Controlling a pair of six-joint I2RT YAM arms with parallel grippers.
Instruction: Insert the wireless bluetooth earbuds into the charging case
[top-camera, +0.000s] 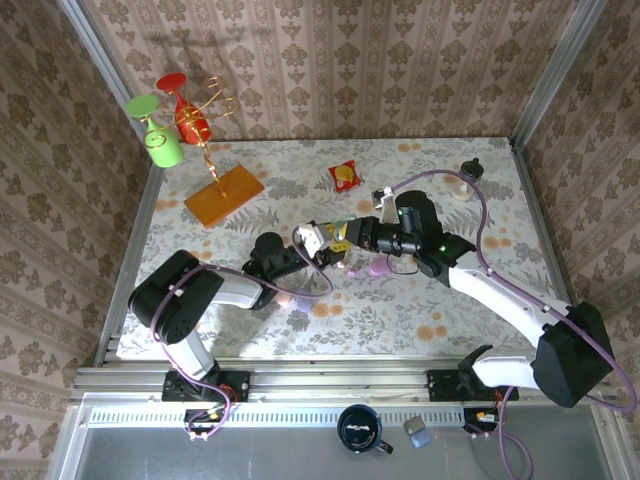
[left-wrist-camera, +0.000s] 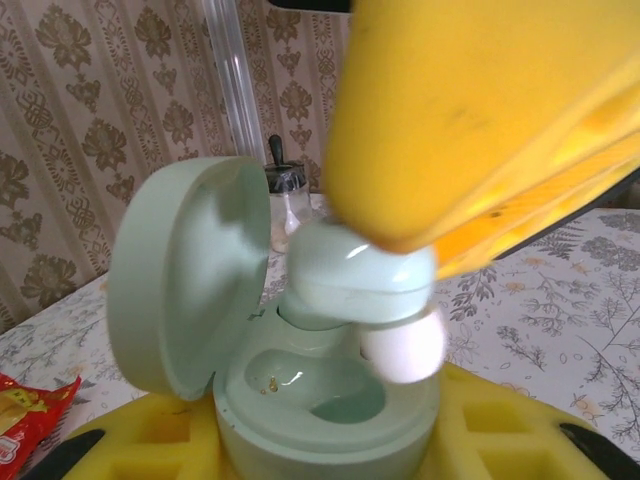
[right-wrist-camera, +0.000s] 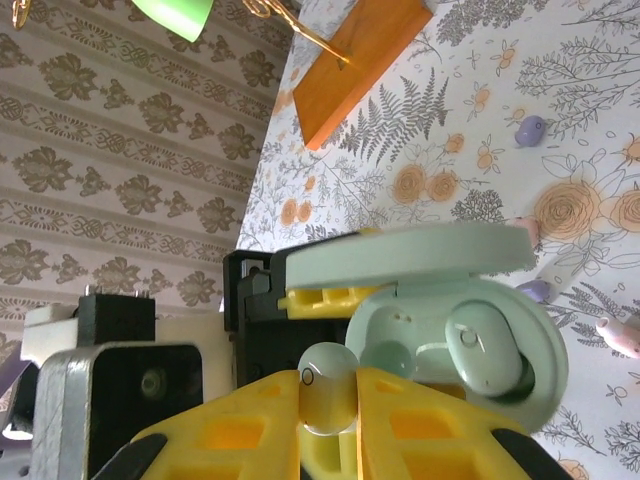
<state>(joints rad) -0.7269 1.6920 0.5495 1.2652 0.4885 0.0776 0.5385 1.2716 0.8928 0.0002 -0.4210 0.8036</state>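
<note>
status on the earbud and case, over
Left gripper shut on open case. Right gripper shut on green earbud, over empty socket. Other earbud seated. Nothing in the way.

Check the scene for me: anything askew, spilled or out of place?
Nothing spilled or damaged. The left gripper holds the open charging case, one earbud seated; the right gripper pinches a second earbud just above it. Only strays: two purple earbuds and two pinkish earbuds lying loose on the tablecloth beyond.
</note>
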